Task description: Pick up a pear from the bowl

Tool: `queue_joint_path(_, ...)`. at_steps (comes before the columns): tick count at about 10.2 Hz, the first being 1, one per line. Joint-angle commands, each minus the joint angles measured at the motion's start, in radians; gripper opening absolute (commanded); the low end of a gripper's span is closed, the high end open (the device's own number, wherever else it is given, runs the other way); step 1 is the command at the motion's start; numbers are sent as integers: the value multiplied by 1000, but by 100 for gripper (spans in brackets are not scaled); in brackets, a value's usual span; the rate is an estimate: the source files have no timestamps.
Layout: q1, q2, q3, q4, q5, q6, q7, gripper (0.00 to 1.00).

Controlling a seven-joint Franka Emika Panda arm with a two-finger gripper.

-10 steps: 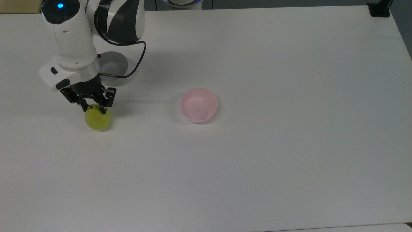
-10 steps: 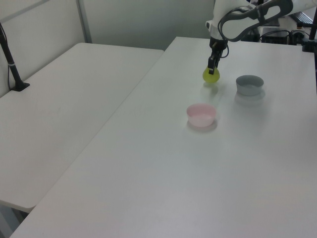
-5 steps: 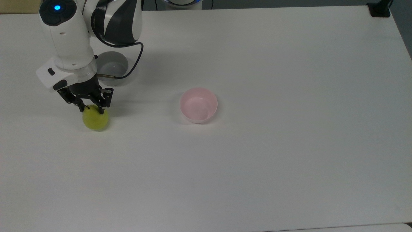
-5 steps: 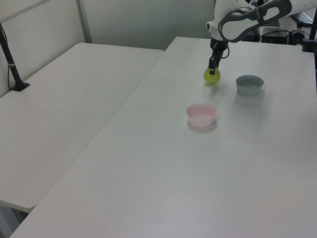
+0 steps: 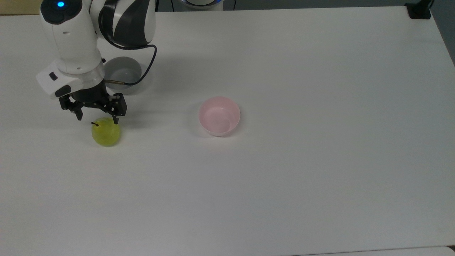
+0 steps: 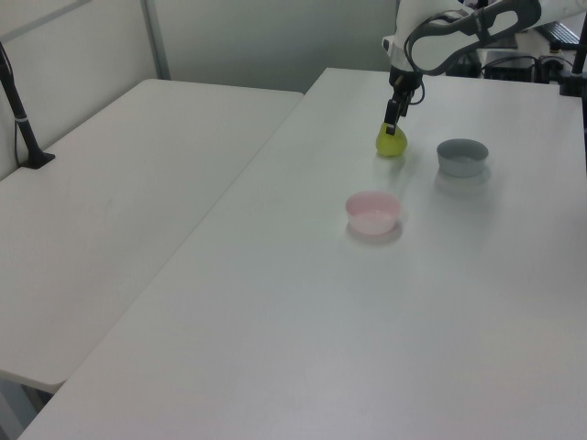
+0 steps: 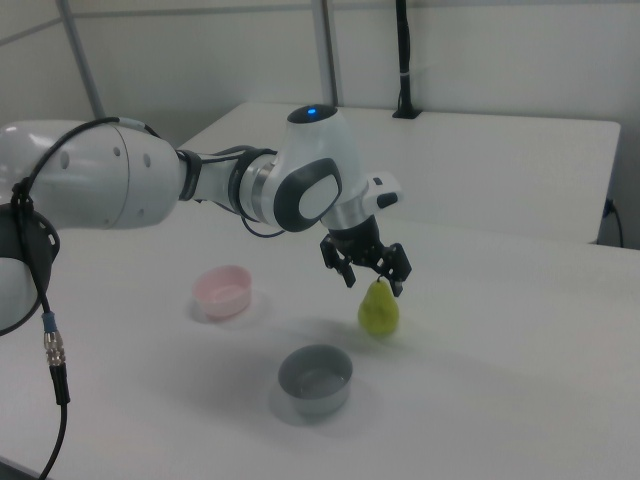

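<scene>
The yellow-green pear (image 5: 106, 132) stands upright on the white table at the top view's left, its dark stem pointing up. It is outside the pale pink bowl (image 5: 219, 115), which sits empty near the table's middle. My gripper (image 5: 97, 119) hangs just above the pear's top, open, one finger on each side of the stem and neither holding the fruit. The right view shows the same gripper (image 7: 375, 285) spread over the pear (image 7: 379, 310), with the pink bowl (image 7: 223, 291) to the right view's left. In the left view the pear (image 6: 391, 142) lies beyond the pink bowl (image 6: 372, 212).
A grey bowl (image 5: 122, 73) stands just behind the gripper, partly under the arm's wrist and its black cable (image 5: 151, 67). It also sits in front of the pear in the right view, grey bowl (image 7: 315, 380). A second white table (image 6: 119, 183) adjoins on the left view's left.
The fingers, shut on the pear's top before, have spread apart and lifted slightly. The pear is let go and stays on the table.
</scene>
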Motion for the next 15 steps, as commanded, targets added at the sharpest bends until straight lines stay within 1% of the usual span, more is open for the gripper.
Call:
queue_joint_path(1, 19, -109, -3, -2, 13, -100, -13, 100)
queue_joint_path(2, 41, -156, 2, -2, 7, -181, 11, 100)
queue_joint_path(4, 84, -265, 6, 0, 5, -354, 136, 100)
queue_joint_path(6, 141, -378, 2, 0, 10, -534, 160, 100)
queue_joint_path(7, 187, -429, -11, -2, 11, -597, 160, 100)
queue_joint_path(8, 247, -462, -53, -2, 13, -669, 157, 100)
queue_joint_path(9, 335, -471, -107, -5, 20, -700, 160, 100)
queue_joint_path(10, 336, -457, -106, -19, 75, -650, 158, 100)
queue_joint_path(12, 326, -445, -100, -20, 106, -559, 154, 100)
queue_joint_path(15, 325, -445, -101, -19, 99, -550, 154, 100)
